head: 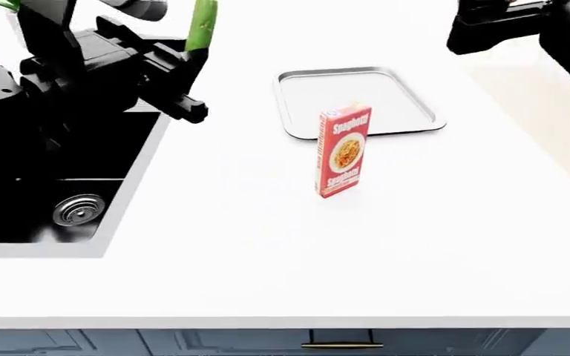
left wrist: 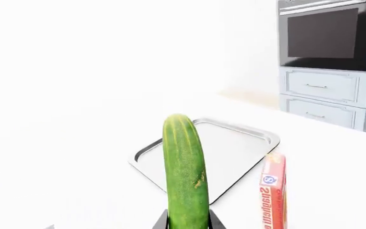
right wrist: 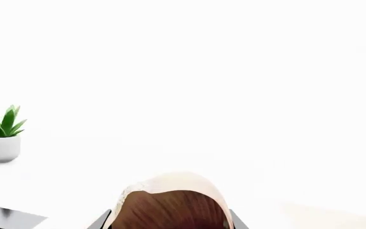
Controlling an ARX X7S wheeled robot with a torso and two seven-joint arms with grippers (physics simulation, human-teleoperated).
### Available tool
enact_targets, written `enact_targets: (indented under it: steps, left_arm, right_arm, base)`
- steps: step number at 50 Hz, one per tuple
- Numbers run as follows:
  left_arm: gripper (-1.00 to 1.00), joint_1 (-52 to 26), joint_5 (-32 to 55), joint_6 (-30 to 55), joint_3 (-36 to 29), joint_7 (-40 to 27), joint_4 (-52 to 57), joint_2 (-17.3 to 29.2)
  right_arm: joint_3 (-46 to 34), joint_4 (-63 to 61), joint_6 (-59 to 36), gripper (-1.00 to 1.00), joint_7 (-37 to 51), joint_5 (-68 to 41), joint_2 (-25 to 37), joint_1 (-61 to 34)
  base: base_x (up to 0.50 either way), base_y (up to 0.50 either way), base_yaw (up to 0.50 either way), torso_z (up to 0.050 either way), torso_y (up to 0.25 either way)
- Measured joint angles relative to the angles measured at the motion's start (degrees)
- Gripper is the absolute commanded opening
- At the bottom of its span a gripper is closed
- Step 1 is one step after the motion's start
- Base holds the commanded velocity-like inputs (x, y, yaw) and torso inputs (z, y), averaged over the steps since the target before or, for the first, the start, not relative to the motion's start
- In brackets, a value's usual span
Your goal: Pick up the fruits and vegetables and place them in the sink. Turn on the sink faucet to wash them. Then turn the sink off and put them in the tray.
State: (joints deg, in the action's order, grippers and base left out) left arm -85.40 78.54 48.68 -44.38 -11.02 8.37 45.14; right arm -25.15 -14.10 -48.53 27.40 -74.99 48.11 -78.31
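Cucumber (left wrist: pixel 185 174) clamped in left claw (left wrist: pixel 188 223), raised near the sink (head: pixel 116 196) edge. Onion (right wrist: pixel 170 205) gripped in right claw (right wrist: pixel 169 224), also raised. Tray (head: pixel 300 122) empty beside spaghetti box (head: pixel 343 152). Judging: both picked; sink placement, wash, traying remain.

The head view looks steeply down from above the table (head: pixel 265 245), taking in the sink (head: pixel 27 215), the tray (head: pixel 295 119) and the spaghetti box (head: pixel 343 152) from some way off. The left wrist view sits close behind the cucumber (left wrist: pixel 185 176) and looks low across the table at the same tray (left wrist: pixel 234 143) and box (left wrist: pixel 273 195), with an oven (left wrist: pixel 326 36) beyond. The right wrist view, pressed close to the onion (right wrist: pixel 170 202), faces over bare white surface toward a potted plant (right wrist: pixel 4 133) and shares only the sink's edge, at its lower left, with the head view.
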Motion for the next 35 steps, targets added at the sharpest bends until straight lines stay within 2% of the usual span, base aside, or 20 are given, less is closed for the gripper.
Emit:
enact_targets:
  steps: [8,17,30,35]
  left_arm:
    - [-1.0,-8.49,-4.72,3.86,-4.38,8.89,-9.49,-4.28]
    - [-1.0,-14.42,-10.59,4.72,-8.72,16.51,-18.46,-9.03]
    - [-1.0,-17.66,-13.42,5.54,-10.9,20.05,-22.29,-11.54]
    - [-1.0,-18.06,-13.19,5.94,-10.99,20.22,-22.16,-11.8]
  right_arm:
    - [-4.5,10.99,-4.48,-1.0,-7.72,1.92,-3.58,-9.61]
    - [-8.77,20.58,-6.86,-1.0,-14.91,4.81,-6.72,-15.49]
    - [-11.44,25.8,-9.01,-1.0,-19.17,6.03,-8.8,-19.16]
    - [-12.0,27.14,-8.86,-1.0,-20.23,6.61,-9.39,-19.46]
  base:
    - [0.41,-0.01,0.0,0.0,0.0]
    - [0.5,-0.07,0.0,0.0,0.001]
    - [0.32,-0.46,0.0,0.0,0.002]
    - [0.46,-0.25,0.0,0.0,0.0]
